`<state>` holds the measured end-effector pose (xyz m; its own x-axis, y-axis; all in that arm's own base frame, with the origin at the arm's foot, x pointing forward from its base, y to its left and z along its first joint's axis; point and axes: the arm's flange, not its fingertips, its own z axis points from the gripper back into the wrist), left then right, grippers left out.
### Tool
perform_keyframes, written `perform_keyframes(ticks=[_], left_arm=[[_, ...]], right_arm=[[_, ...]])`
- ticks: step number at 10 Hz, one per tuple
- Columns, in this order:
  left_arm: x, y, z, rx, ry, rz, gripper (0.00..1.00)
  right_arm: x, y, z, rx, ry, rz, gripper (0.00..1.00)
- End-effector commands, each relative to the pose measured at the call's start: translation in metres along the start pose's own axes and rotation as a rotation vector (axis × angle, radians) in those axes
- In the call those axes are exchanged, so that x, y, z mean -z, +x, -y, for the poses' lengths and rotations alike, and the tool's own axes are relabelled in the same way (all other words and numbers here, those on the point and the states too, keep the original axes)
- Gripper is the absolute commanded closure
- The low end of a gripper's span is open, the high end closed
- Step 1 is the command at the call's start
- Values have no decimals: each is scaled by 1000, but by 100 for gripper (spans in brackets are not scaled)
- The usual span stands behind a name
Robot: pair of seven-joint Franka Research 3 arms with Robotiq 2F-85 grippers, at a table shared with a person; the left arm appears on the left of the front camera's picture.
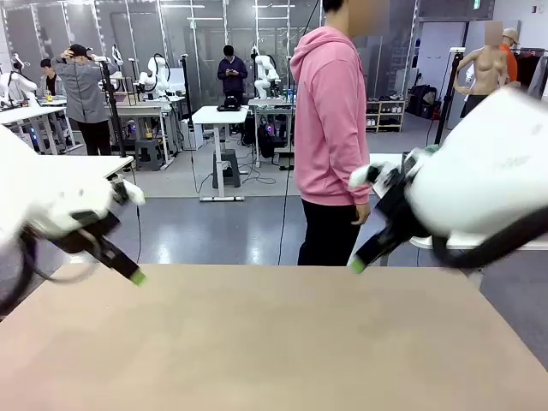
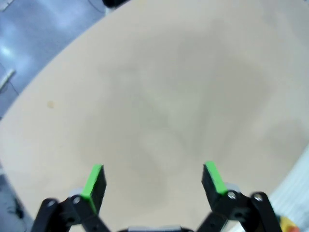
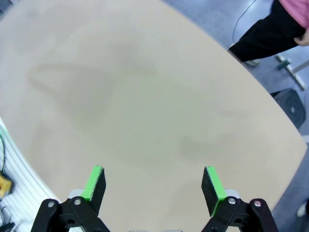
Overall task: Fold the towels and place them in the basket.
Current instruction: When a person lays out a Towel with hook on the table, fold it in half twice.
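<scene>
The towels and the basket are out of view. My left gripper hangs above the left side of the beige table, tilted down toward the middle. In its wrist view the left gripper is open, green pads wide apart over bare tabletop. Above the table's far right edge, my right gripper also points down and inward. The right wrist view shows the right gripper open with nothing between its fingers.
A person in a pink hoodie and black trousers stands at the table's far side, turned sideways, and their legs appear past the table edge. Grey floor lies beyond the far edge.
</scene>
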<state>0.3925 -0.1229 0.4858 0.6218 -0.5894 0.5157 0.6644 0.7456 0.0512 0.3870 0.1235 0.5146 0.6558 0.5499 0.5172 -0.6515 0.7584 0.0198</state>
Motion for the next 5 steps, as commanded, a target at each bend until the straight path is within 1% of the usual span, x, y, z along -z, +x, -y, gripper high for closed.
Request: perform_keyframes(ticks=[1, 2, 3, 4, 5], left_arm=[[-91, 5, -28, -26, -87, 4, 0], [-138, 2, -34, -32, -109, -2, 0], [-189, -3, -37, -42, -14, -6, 0], [-226, -9, -37, -69, 20, -6, 0], [-259, -15, -32, -97, 52, 7, 0]], right_arm=[[-76, 11, 31, 46, 16, -41, 0], [-112, 6, 37, 77, 10, -33, 0], [-148, -5, 38, 97, -21, -16, 0], [-178, -17, 39, 152, -59, 2, 0], [-209, -31, 36, 175, -98, 24, 0]])
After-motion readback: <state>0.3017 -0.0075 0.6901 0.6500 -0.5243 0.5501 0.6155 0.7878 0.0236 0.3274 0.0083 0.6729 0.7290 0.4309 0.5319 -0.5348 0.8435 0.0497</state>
